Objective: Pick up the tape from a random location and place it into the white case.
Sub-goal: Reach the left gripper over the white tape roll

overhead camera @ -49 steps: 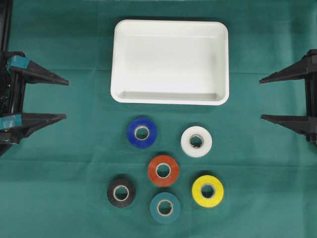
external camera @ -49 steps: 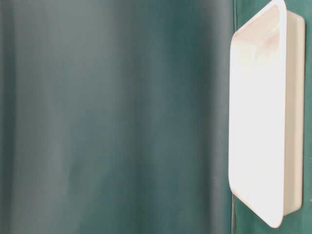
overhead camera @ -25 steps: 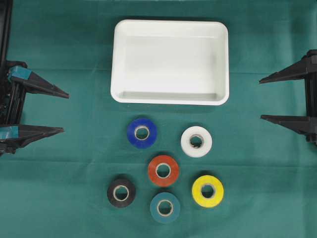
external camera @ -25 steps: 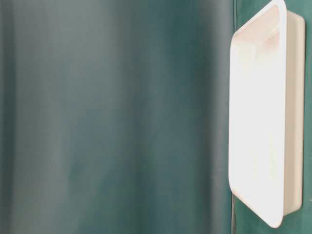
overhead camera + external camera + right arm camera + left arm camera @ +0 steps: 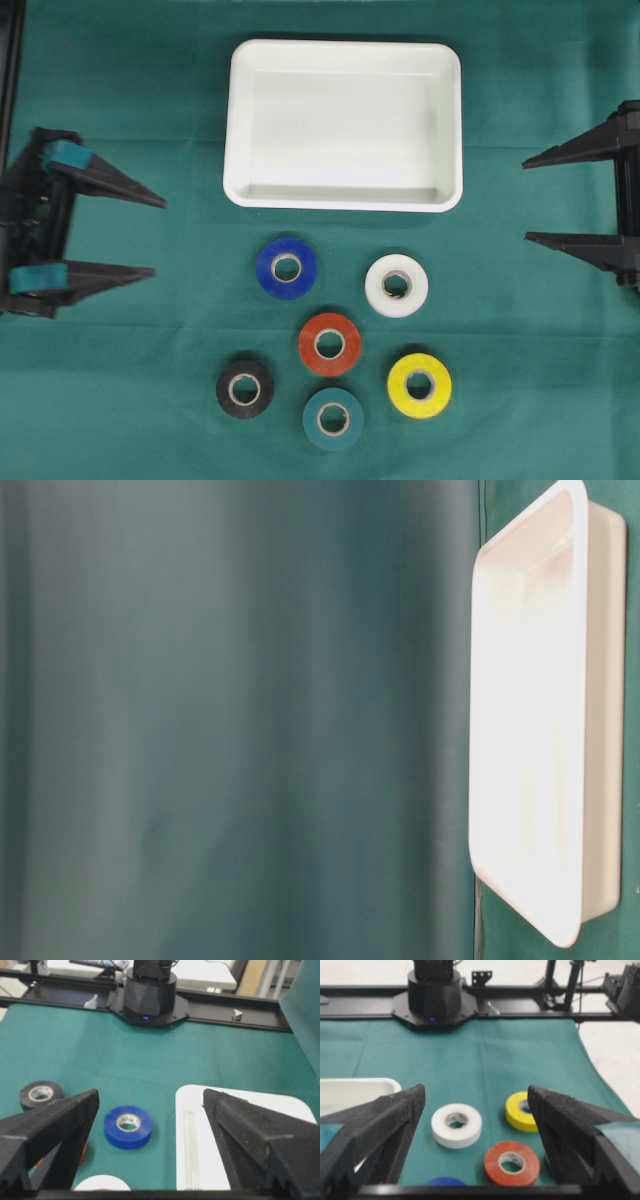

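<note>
A green cloth covers the whole bench (image 5: 120,400). Toward its far side, in the middle, lies the white case (image 5: 343,196), a shallow rectangular tray with rounded corners and a raised rim, with nothing in it.

At the left edge the left claw (image 5: 158,236) has its two black fingers spread wide, holding nothing. At the right edge the right claw (image 5: 526,199) is likewise spread wide and holds nothing. Both are well apart from the rolls.

Nearer than the case, six tape rolls lie flat and apart from one another: a blue roll (image 5: 286,267) just below the case, a white roll (image 5: 396,285) to its right, a red roll (image 5: 329,344) between and nearer, then a yellow roll (image 5: 419,385), a black roll (image 5: 244,389) and a teal roll (image 5: 332,419) at the near edge.

Each roll is a short, thick ring with a pale core and an open hole. They look light and stiff, with smooth sides that may slip a little. A sound hold would probably be across the outer sides, or with one finger in the hole and one outside the ring.
</note>
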`<action>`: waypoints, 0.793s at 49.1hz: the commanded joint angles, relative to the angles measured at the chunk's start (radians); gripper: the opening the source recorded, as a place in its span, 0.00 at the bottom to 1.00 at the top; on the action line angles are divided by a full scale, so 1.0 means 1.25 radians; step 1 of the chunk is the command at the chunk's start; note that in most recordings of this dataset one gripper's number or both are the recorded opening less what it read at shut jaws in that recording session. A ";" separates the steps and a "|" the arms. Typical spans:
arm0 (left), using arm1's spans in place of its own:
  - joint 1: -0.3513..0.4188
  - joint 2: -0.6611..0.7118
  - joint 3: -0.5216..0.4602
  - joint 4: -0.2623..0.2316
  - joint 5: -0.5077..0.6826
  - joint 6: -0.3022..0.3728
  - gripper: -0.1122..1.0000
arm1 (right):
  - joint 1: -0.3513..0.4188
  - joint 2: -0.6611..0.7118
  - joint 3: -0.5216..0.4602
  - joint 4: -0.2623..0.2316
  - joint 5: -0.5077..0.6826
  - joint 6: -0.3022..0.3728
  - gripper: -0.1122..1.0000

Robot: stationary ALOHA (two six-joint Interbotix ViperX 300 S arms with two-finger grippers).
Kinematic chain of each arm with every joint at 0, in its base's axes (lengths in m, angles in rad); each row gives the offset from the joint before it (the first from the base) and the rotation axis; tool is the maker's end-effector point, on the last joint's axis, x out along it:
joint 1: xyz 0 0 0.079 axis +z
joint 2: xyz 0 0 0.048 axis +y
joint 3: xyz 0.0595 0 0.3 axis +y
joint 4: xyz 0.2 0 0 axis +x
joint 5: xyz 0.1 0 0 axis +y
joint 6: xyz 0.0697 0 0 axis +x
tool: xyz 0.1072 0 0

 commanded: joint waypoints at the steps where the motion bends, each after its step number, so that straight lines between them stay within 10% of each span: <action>1: -0.004 0.050 -0.052 -0.002 -0.018 0.002 0.99 | -0.001 0.007 -0.022 -0.001 -0.006 0.000 0.92; 39: -0.004 0.493 -0.481 -0.001 0.022 0.009 0.99 | -0.001 0.015 -0.022 -0.007 -0.004 -0.001 0.92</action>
